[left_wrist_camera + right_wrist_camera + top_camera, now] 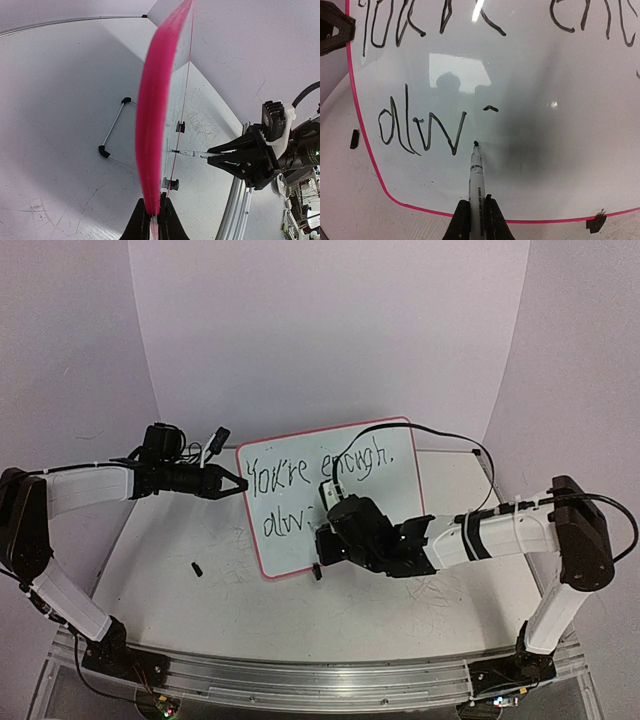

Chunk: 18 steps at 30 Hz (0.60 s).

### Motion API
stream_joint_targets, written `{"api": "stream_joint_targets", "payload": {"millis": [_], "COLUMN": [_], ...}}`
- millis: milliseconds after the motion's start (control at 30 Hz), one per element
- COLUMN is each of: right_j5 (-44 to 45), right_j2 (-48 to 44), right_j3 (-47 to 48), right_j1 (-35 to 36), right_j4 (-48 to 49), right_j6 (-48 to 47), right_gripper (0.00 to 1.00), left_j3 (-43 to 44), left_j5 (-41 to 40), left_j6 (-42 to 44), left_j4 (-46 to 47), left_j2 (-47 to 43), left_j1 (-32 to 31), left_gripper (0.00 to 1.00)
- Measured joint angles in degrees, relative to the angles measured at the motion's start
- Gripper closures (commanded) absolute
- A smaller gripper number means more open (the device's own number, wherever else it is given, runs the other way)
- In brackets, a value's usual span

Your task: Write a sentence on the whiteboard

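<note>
Pink rim: the whiteboard (290,550) is bordered by it on every side, with rounded corners.
Board position: it is set upright at the centre of the top view, on the white surface (180,610), between the two arms.
Support: black clip feet (354,139) are seen at the lower edge, and a wire stand (112,127) is seen behind the board at the left of the left wrist view.
Writing: the sentence (420,130) is set down in black. "You're enough." fills the upper line and "alw" is found lower left in the right wrist view, with a short loose stroke just above and right of it.
Left tool (154,220): it is closed on the whiteboard's left edge. The rim is pinched between the fingers at the bottom centre of the left wrist view.
Right tool (476,215): it is clamped around a marker (476,175), which is held upright at the bottom centre of the right wrist view.
Marker tip: it is pressed against the board just right of the "w".
Loose item: a small black object (197,567) is left on the surface, lower left of the board and apart from it.
Cable (450,435): it is looped past the board's upper right corner.
</note>
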Motion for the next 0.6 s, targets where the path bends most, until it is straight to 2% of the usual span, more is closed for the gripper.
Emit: {"api": "stream_joint_targets", "payload": {"millis": [600], "right_j5": [-0.01], "right_j2": [-2.00], "right_j3": [-1.74], "right_j1": [-0.04], "right_j4": [0.99], "right_j6": [0.90], "right_gripper": [1.00], "left_j3": [0.00], "left_j5": [0.02], "left_j6": [0.00], "left_j4": [0.00], "left_j2": [0.00], "left_j1": [0.00], "left_gripper": [1.00]}}
